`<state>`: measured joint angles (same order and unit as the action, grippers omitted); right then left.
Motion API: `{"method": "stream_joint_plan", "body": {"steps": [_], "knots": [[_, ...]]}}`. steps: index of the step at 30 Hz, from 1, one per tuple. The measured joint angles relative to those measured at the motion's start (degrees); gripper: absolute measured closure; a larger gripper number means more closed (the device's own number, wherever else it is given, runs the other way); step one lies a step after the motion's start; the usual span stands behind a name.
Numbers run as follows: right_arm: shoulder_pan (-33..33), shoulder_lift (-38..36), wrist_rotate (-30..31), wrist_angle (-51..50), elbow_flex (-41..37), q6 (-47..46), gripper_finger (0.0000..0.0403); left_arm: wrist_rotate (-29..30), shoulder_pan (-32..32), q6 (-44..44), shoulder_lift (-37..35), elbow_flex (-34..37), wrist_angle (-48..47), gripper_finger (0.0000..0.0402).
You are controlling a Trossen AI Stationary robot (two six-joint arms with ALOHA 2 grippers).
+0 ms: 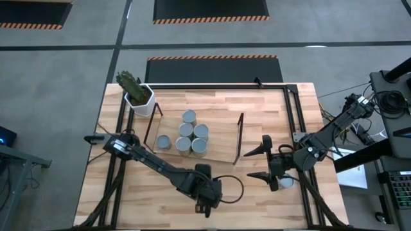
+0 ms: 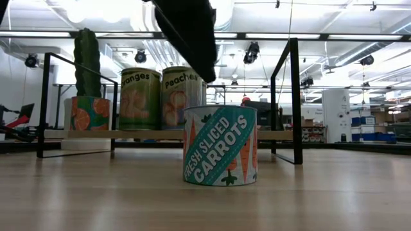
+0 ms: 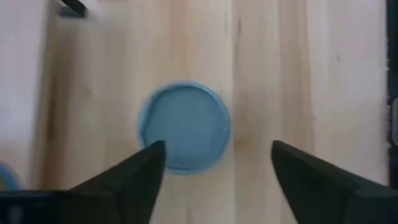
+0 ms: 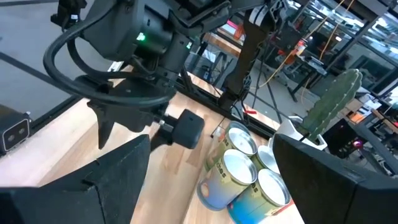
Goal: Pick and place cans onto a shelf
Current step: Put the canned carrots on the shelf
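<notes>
One can (image 2: 220, 154), labelled sliced carrots, stands upright on the tabletop near the front edge. Its round top (image 3: 183, 127) shows in the left wrist view. My left gripper (image 1: 207, 196) hangs above it, pointing down and open (image 3: 217, 158), and hides the can in the high view. Several more cans (image 1: 191, 136) stand upright on the shelf (image 1: 221, 138), grouped toward its left end; they also show in the low view (image 2: 160, 96). My right gripper (image 1: 249, 164) is open and empty, level, just right of the shelf's right wire frame (image 1: 239, 138).
A white pot with a cactus (image 1: 138, 95) stands at the table's far left corner, beside the shelf's left frame (image 1: 154, 122). The shelf's right half is bare board. Black table rails run along the left and right edges (image 1: 302, 115).
</notes>
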<state>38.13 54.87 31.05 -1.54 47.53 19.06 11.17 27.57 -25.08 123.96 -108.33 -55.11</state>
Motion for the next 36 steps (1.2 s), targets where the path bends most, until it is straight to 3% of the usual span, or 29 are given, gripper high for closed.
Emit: {"method": "stream_joint_plan", "body": {"steps": [5, 10, 30, 36], "knots": [[0.0, 0.0, 0.0, -0.1, 0.0, -0.5, 0.0076, 1.6, -0.5, 3.2, 0.3, 0.0, 2.2, 0.0052], [0.0, 0.0, 0.0, -0.3, 0.0, -1.1, 0.0076, 1.7, -1.3, 5.7, 1.4, 0.1, 4.4, 0.0012], [0.0, 0.0, 0.0, -1.6, 0.0, -1.5, 0.0076, -7.7, -5.2, 7.9, 2.2, 4.4, 8.2, 0.0025], [0.0, 0.0, 0.0, -1.6, 0.0, -1.5, 0.0076, -7.9, -5.5, 7.9, 2.1, 5.6, 9.7, 0.0032]]}}
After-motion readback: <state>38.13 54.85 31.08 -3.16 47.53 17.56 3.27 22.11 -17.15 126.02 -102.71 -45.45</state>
